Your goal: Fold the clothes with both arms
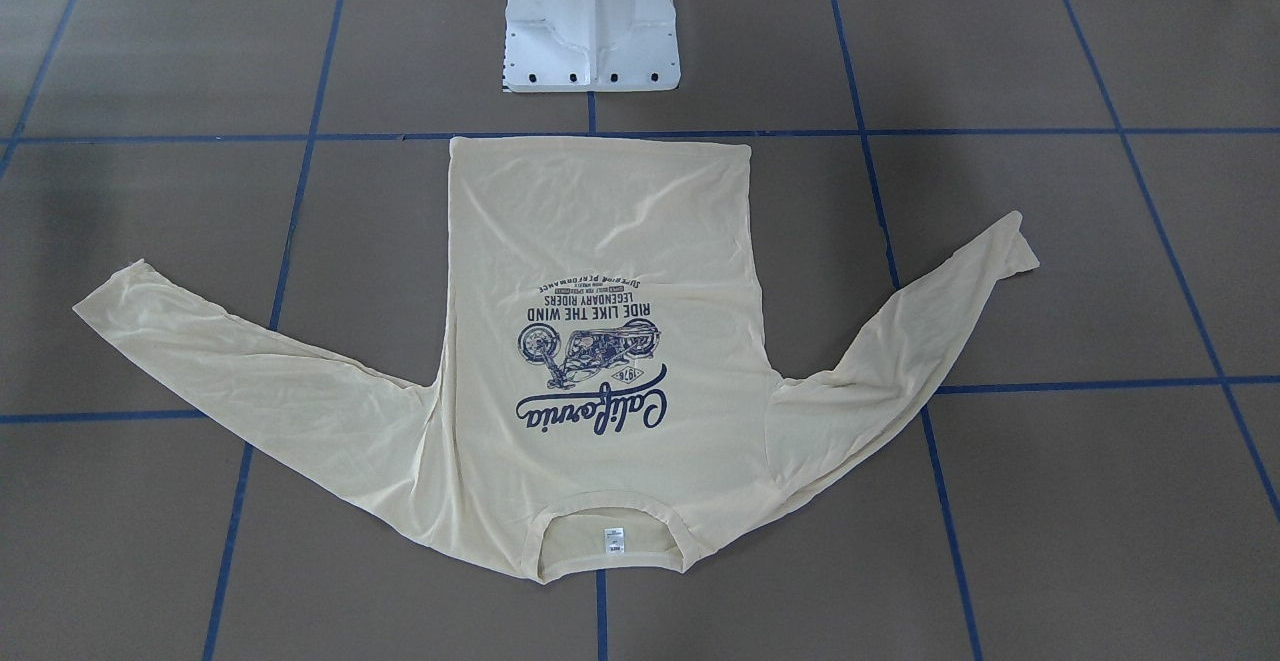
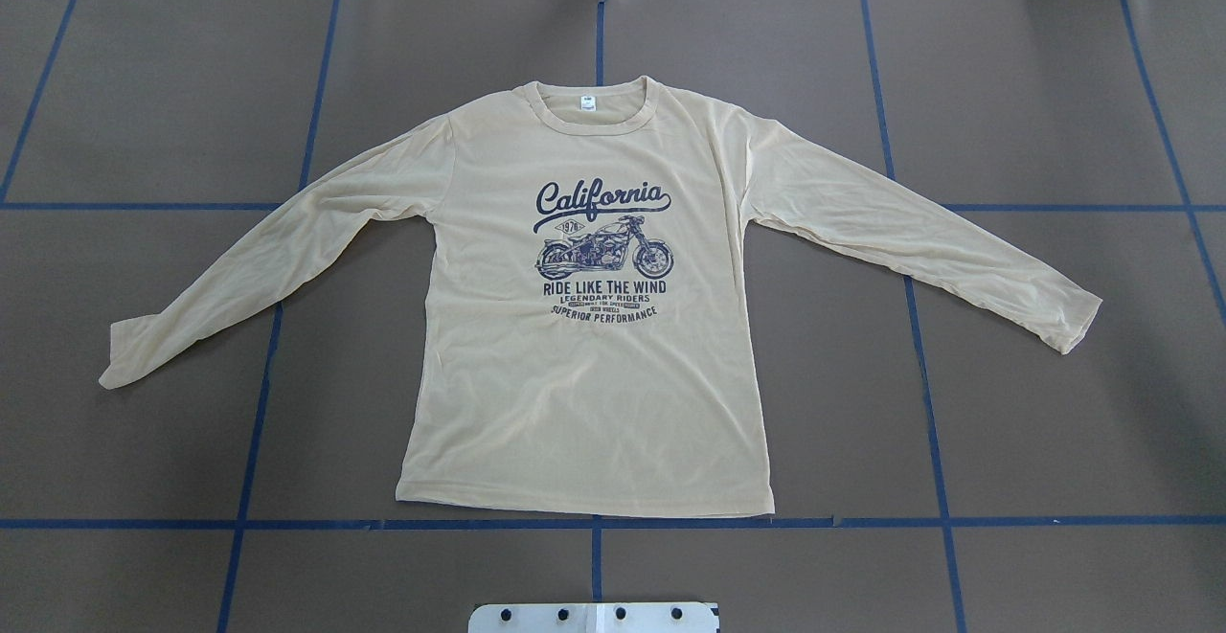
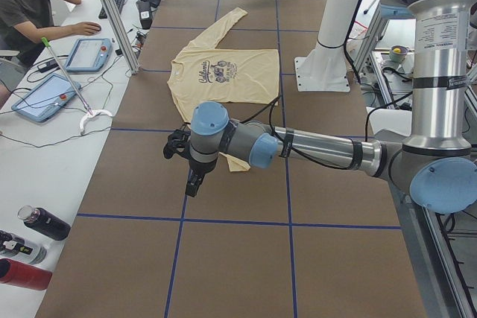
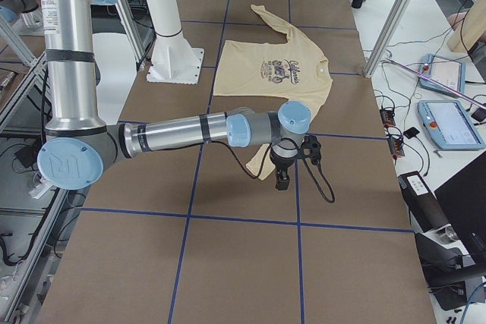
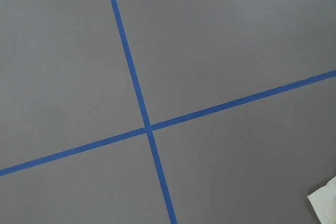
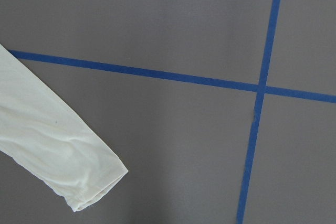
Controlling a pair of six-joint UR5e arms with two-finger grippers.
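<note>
Front view: the shirt (image 1: 600,241) lies flat and print-up in the middle of the tabletop (image 1: 1100,501). Its hem is near the white base (image 1: 592,31) at the robot's edge, its collar points to the opposite edge, and both sleeves are spread toward the table's ends.

Overhead: the shirt's white label (image 2: 585,106) sits inside the collar and the navy print (image 2: 601,240) is on the chest. The hem lies just along a line of blue tape (image 2: 192,524).

Left side view: the left arm (image 3: 320,150) reaches out well above the tabletop's left end. The left gripper (image 3: 192,184) points down, near the cuff of a sleeve (image 3: 237,163). I cannot tell how far its fingers are spread, but it has hold of nothing. A person (image 3: 26,5) sits at the far edge.

Right side view: the right arm (image 4: 175,133) reaches over the right end. The right gripper (image 4: 282,180) points down by the other cuff (image 4: 260,168). I cannot tell its opening either.

Left wrist: a tape crossing, with a scrap of cuff in the lower right corner.

Right wrist: a sleeve end lies flat at lower left, apart from a tape crossing.
</note>
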